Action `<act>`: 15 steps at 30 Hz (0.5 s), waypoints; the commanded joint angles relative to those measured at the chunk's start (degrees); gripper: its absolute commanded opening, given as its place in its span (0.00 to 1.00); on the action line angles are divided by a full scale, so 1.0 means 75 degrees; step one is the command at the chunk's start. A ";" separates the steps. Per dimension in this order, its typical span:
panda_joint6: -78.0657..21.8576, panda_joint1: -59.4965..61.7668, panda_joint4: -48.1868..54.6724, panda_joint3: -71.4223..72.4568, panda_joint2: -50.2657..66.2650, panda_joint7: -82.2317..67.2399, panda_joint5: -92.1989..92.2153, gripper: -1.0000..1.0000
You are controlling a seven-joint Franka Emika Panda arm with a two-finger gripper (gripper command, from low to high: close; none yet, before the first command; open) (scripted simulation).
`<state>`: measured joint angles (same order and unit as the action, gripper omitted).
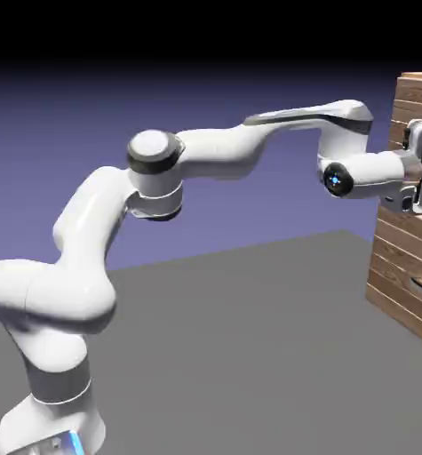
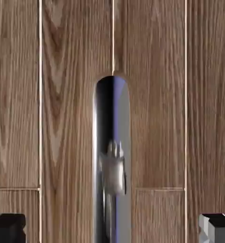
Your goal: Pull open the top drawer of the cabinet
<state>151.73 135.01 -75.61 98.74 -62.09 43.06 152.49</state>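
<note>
Exterior view: arm reaching right, pincer point(image 1: 420, 169) facing cabinet point(image 1: 401, 235) at far right, apparently lining up for pull; hand view: pincer standing wide open, holding nothing; top drawer's handle point(image 2: 112, 166) running between fingertips, likely placed so closing catches both sides.

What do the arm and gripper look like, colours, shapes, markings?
Glossy white jointed arm with rounded tubular links, dark grey bands at some joints, a blue-lit strip on the base and a black disc with a blue light near the wrist. White-bodied gripper with two small, blocky dark-to-light-grey fingertips.
</note>
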 commanded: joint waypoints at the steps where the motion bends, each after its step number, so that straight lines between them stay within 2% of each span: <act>1: 0.0089 0.0173 0.0277 0.0038 -0.0095 0.0140 -0.0050 0.50; 8: 0.0658 0.1277 0.2046 0.0282 -0.0699 0.1036 -0.0367 0.50; 9: 0.0658 0.1277 0.2046 0.0282 -0.0699 0.1037 -0.0367 0.00; 15: 0.0175 0.0425 0.0662 0.0040 -0.0325 0.0406 -0.0052 0.00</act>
<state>153.05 138.19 -70.64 99.04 -64.52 46.08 152.14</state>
